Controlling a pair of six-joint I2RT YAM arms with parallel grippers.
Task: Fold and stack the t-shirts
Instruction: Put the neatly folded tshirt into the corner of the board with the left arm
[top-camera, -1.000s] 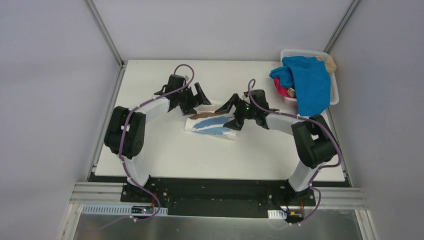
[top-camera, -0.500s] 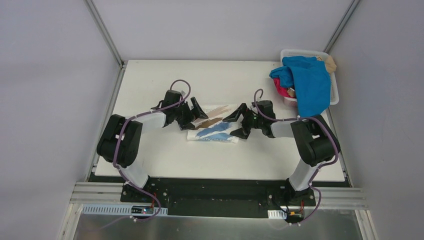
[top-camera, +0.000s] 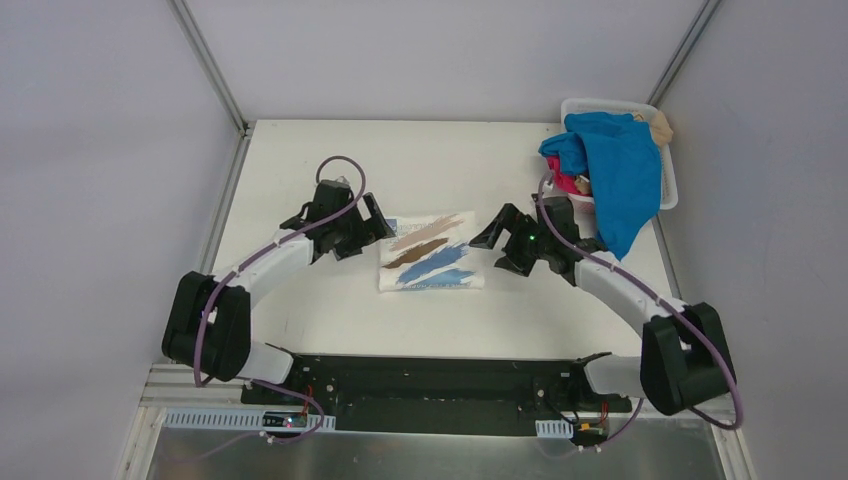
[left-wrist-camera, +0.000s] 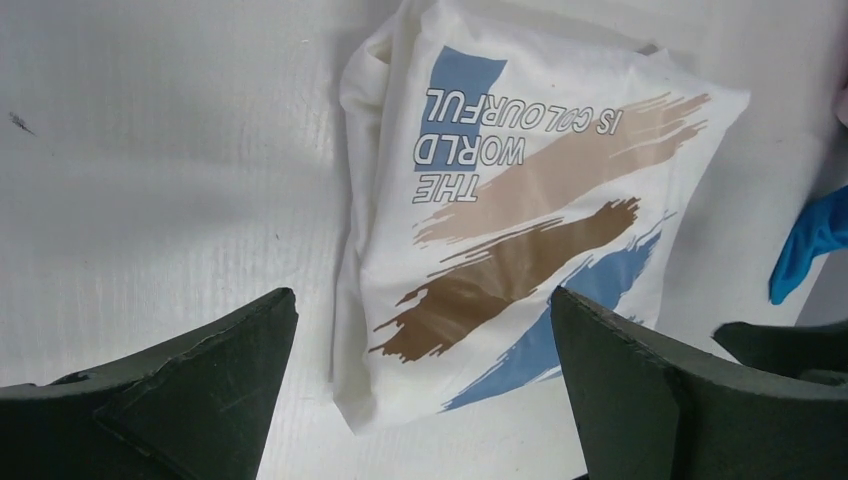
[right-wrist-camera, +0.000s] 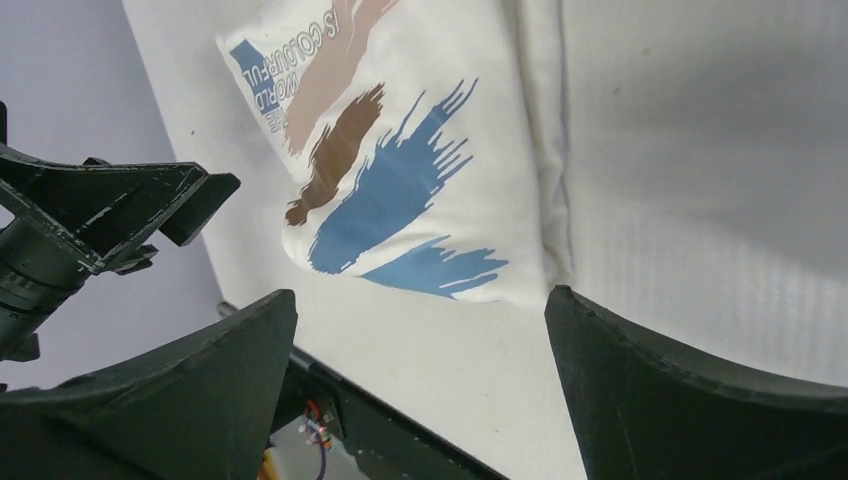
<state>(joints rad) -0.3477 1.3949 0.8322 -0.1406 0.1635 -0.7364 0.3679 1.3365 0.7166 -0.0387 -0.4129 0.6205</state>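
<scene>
The white t-shirt (top-camera: 431, 251) with blue and brown brush strokes lies folded flat mid-table; it also shows in the left wrist view (left-wrist-camera: 520, 210) and the right wrist view (right-wrist-camera: 400, 170). My left gripper (top-camera: 372, 222) is open and empty just left of it, jaws wide apart in its wrist view (left-wrist-camera: 420, 400). My right gripper (top-camera: 498, 245) is open and empty just right of it, as its wrist view (right-wrist-camera: 420, 390) shows. The bright blue t-shirt (top-camera: 622, 168), the magenta-pink one (top-camera: 562, 180) and a bit of the tan one (top-camera: 659, 125) sit in the basket.
The white slotted basket (top-camera: 668, 190) stands at the table's far right corner, the blue shirt hanging over its front. The table's near edge and black base rail (right-wrist-camera: 380, 430) show below the right fingers.
Both grippers have let go of the folded white shirt and pulled apart, left arm leftward, right arm rightward. The shirt now lies flatter and squarer.
</scene>
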